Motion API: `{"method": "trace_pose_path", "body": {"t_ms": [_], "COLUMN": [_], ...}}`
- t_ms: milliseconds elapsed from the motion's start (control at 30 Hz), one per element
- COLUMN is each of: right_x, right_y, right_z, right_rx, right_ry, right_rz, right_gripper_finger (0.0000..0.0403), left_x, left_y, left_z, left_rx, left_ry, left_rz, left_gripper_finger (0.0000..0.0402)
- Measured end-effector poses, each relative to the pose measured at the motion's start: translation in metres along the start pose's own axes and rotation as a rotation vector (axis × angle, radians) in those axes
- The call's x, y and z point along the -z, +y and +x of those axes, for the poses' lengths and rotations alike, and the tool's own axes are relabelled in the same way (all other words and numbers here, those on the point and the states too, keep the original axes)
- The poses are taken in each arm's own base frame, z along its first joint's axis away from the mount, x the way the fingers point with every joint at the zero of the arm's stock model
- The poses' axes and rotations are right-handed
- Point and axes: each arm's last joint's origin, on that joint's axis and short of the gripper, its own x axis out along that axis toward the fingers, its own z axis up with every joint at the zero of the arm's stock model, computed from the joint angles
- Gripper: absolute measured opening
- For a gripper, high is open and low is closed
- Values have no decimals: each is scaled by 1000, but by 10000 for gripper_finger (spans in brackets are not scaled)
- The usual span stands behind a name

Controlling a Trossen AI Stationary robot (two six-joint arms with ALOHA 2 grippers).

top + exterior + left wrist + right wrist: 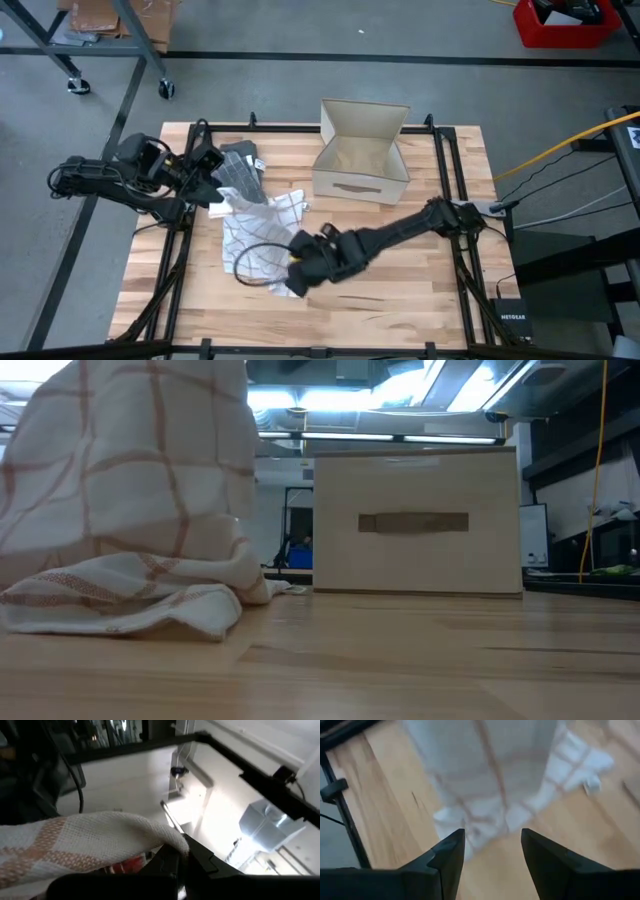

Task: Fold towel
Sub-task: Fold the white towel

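Observation:
A white towel with thin orange-brown checks (262, 228) lies crumpled on the wooden table, left of the middle. Its far left part rises to my left gripper (218, 186), which is shut on it above the table's left side. In the low view the raised cloth (130, 470) stands tall, and its lower folds (120, 600) rest on the wood. My right gripper (492, 854) hovers open, slanting down over the towel's near end (485, 820). Nothing sits between its fingers. My left gripper pinches an edge of the towel (165, 839) between its two shut fingers (172, 867); the cloth drapes over them. One layer or several, I cannot tell. The held part is lifted clear, the towel hangs slack below it, and the rest lies on the table.
An open cardboard box (362, 152) stands at the table's far middle; its front with a slot handle (413, 522) shows in the low view. A black cable loop (250, 262) hangs over the towel's near part. Bare wood lies to the right (420, 290) and near.

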Motion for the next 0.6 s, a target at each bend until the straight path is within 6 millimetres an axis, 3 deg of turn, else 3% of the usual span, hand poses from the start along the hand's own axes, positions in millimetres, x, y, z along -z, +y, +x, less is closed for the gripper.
{"method": "trace_pose_path", "body": {"t_ms": [133, 300, 600], "right_x": [-27, -51, -57], "right_y": [-12, -28, -34], "right_z": [12, 11, -26], "right_rx": [-32, -67, -120], "right_ry": [-62, -93, -123], "right_rz": [-56, -104, -155], "right_gripper_finger": [200, 200, 200], "left_x": [2, 3, 4], "left_y": [0, -2, -3], "left_z": [0, -2, -2], "left_rx": [0, 5, 4], "left_ry": [63, 86, 99], "left_rz": [-11, -19, -19], "left_gripper_finger": [0, 0, 0]}}
